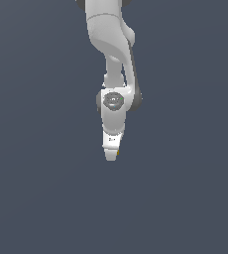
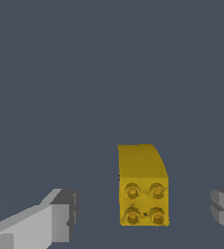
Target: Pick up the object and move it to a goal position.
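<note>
I have the end effector [image 2: 143, 219] released, fingers [image 2: 60, 216] straddling the yellow studded brick [image 2: 143, 187] on the worktop [image 2: 109, 73] without touching, ready to clench.

No text, label, brand, number or sign can be read anywhere. The small dark mark on the white hand [image 1: 111, 149] is too blurred to make out.

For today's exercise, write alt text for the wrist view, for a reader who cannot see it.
A small mustard-yellow block with four round studs sits on a plain dark grey surface, between the open pincer's two fingers, touching neither.
</note>
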Robot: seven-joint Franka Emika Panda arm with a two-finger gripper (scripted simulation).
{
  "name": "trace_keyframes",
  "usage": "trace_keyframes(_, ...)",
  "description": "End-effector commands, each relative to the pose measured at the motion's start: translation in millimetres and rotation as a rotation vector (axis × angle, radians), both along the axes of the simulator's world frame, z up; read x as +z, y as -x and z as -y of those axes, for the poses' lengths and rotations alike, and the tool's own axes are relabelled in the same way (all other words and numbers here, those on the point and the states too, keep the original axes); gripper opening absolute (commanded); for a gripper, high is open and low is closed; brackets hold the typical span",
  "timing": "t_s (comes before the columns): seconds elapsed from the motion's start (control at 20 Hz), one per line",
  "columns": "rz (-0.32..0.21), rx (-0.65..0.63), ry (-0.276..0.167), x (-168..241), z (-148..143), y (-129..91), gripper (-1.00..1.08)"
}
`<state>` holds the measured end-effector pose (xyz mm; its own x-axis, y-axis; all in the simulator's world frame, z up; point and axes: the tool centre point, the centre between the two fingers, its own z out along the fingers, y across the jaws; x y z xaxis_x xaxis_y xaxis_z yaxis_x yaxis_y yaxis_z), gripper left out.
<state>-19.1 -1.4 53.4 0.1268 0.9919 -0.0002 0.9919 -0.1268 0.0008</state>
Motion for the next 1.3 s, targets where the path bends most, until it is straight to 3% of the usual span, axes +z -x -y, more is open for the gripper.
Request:
trace_keyframes(0.0,-0.001,0.002,0.000,-13,0,1,1.00)
trace_keyframes(0.4,-0.001,0.003,0.000,-32,0,0,1.00)
trace_keyframes(0.45,-0.001,0.003,0.000,-32,0,0,-1.00)
trace_keyframes(1.25,0.000,0.003,0.000,-23,-2,2,-1.00)
